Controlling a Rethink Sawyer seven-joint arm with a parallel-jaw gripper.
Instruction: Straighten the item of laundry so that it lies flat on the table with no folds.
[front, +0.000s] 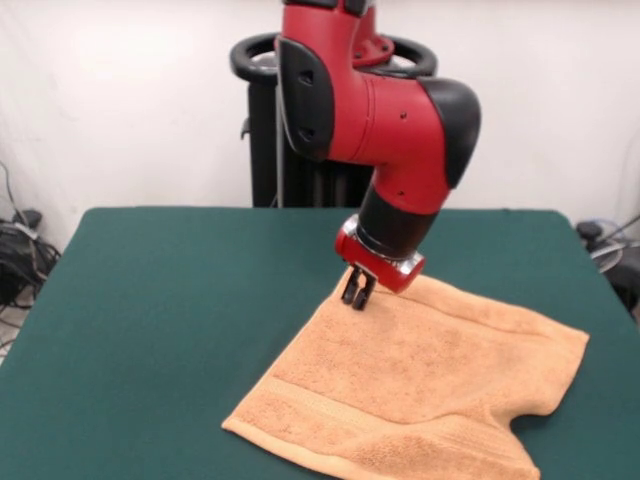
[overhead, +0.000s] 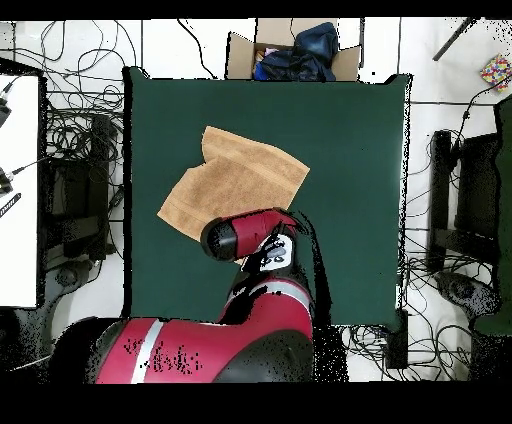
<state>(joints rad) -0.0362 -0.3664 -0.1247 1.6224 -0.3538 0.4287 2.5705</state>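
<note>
Green surface carried the towel; narrow-set fingers met its edge at the towel's 11 o'clock corner.

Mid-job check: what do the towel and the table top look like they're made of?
The towel looks like orange-tan terry cloth: matte, nubby pile, with a flatter woven band near its front edge. The table top looks like dark green felt or similar fabric: even, matte, no glare. The claw sits at the towel's far corner.

Bright, even room light; wall upper left glares white. Soft shadow under arm. Front view slightly soft.
</note>
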